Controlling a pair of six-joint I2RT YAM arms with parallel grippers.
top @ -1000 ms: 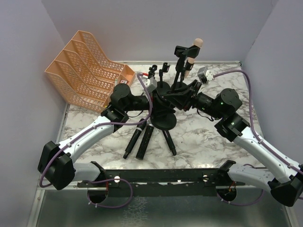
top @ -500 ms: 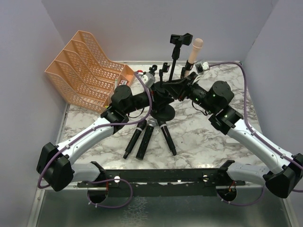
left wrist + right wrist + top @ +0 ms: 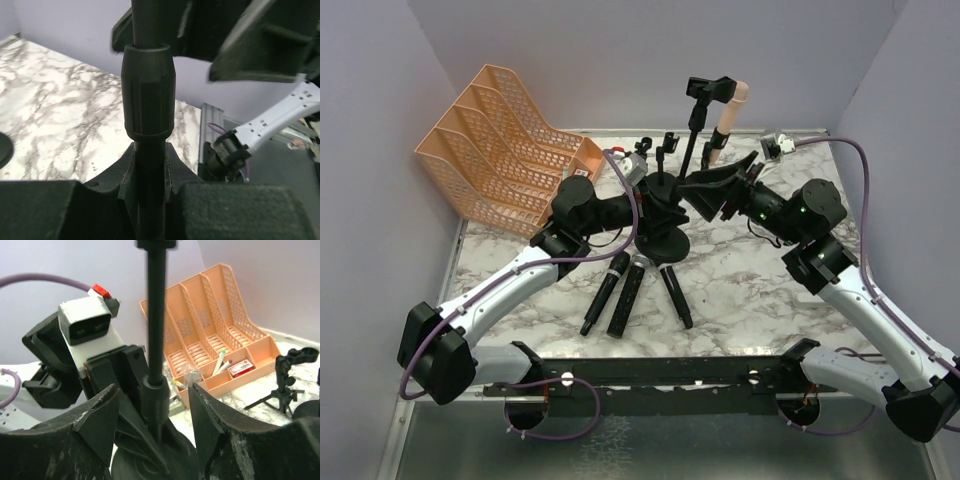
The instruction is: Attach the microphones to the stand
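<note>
The black stand [image 3: 692, 140] rises from its round base [image 3: 665, 246] at the table's middle. A pale pink microphone [image 3: 726, 122] sits in the clip [image 3: 706, 88] of another stand behind it. My left gripper [image 3: 650, 196] is shut on the stand's pole, low down, and the pole [image 3: 148, 100] fills the left wrist view between the jaws of that gripper [image 3: 148, 170]. My right gripper [image 3: 708, 194] stands open on the pole's right side; the pole [image 3: 156, 315] shows between its spread jaws [image 3: 155, 410] without touching them. Three dark microphones [image 3: 628, 296] lie side by side in front of the base.
An orange desk organiser [image 3: 505, 145] with pens and small items stands at the back left. Two small black tripods [image 3: 666, 146] stand behind the stand. Grey walls close in the table on three sides. The arms' mounting rail [image 3: 660, 375] runs along the near edge.
My right gripper has opened and let go of the stand's pole. The pink microphone has stayed where it was. My left gripper keeps its hold.
</note>
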